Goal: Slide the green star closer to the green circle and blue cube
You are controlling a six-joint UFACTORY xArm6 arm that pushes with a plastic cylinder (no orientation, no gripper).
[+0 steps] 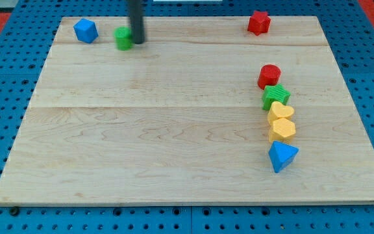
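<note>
Currently my tip (137,41) is upper left, right beside the green circle (123,38); no gripper fitted, nothing grasped; green star (275,97) sitting far right.

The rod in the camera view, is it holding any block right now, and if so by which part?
Nothing is held. My tip is beside the green circle, on its right in the view; contact cannot be told.

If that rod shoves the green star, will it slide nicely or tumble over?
The green star sits low and flat, so it probably slides rather than tips. Its points may make it turn. It touches the red block and a yellow heart, so those likely shift too.
</note>
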